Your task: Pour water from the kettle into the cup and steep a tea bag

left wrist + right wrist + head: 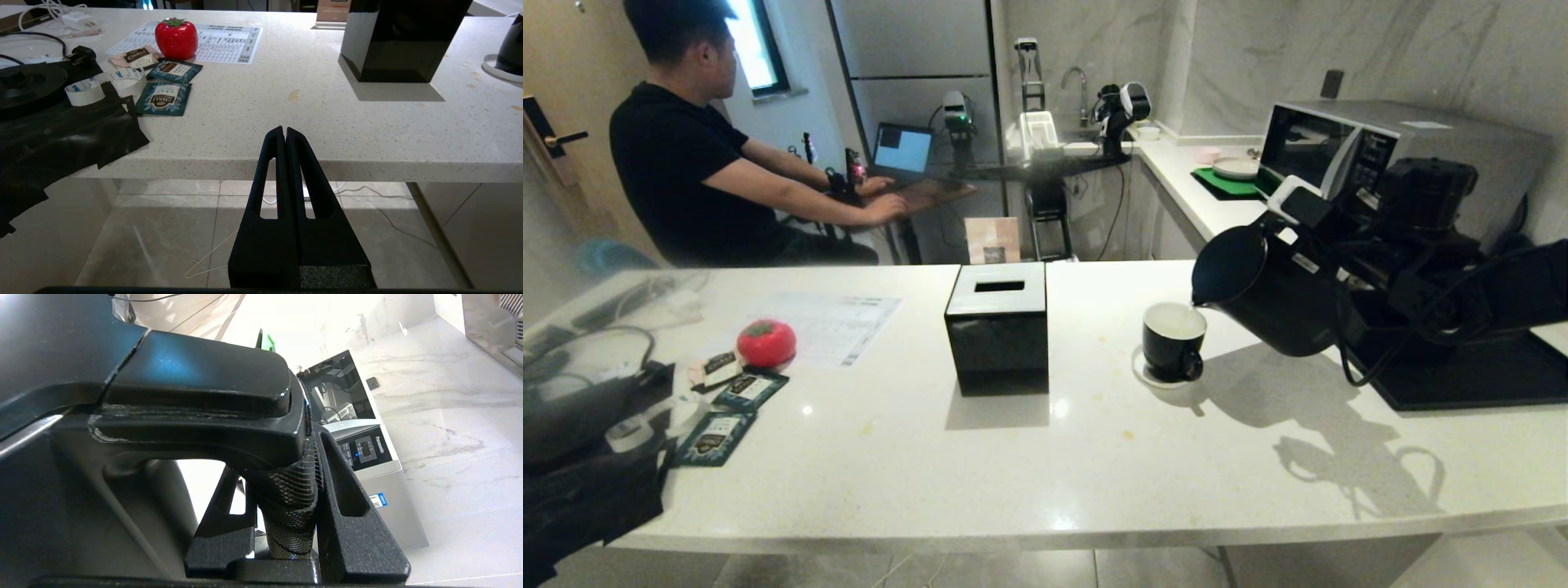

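In the head view, the kettle (1262, 290) is held tilted above the white worktop (1094, 457), its spout lowered toward the cup (1173, 340), which stands on a small saucer (1152, 377) just beside the spout tip and right of a glossy black box (997, 327). The right claw is in view there at the top of the kettle, gripping its handle. In the left wrist view, the left claw (284, 132) is seen pressed fully together and empty, held off the near edge of the worktop, well apart from the cup's saucer (496, 69); tea bag packets (163, 98) are laid beside a red tomato-shaped object (176, 38). In the right wrist view, the right claw (286, 490) is clamped narrowly around the kettle's mesh-wrapped handle (292, 498), with a microwave (367, 457) behind.
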### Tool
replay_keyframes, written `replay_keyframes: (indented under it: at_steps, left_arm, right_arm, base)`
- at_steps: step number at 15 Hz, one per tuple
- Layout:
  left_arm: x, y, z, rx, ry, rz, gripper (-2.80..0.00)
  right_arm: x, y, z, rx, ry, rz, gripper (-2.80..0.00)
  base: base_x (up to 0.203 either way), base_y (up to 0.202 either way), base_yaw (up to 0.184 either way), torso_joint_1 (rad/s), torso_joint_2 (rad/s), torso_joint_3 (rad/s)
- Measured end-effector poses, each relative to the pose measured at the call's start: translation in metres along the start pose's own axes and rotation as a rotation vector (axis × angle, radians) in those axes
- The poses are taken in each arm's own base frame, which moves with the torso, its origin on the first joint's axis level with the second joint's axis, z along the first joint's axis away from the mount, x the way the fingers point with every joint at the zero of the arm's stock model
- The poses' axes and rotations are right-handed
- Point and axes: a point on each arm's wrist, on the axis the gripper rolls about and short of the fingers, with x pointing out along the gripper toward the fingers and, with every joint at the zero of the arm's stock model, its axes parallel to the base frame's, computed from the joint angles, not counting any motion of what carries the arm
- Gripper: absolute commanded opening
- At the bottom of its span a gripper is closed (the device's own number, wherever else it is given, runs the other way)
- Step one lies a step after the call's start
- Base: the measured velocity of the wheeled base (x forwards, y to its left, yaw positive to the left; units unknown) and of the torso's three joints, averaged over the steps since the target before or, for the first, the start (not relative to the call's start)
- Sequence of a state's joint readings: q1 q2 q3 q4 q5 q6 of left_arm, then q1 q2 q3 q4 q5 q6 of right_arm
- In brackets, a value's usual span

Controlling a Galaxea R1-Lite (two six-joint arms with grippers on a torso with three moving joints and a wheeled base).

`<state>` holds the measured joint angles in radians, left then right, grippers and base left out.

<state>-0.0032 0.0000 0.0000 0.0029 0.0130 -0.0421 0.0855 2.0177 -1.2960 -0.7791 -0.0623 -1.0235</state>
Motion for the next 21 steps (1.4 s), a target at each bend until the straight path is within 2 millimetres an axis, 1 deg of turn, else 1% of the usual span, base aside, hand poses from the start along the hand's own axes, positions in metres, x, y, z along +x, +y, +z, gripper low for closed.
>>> replay_keyframes:
  at_steps: [21]
  left_arm:
    - [0.0,0.0,0.0,0.0,0.0,0.0,-2.8]
  right_arm:
    - [-0.0024,0.0019,0.0058,0.011,-0.013,0.006,-2.8]
  base:
    - [0.0,0.0,0.0,0.0,0.0,0.0]
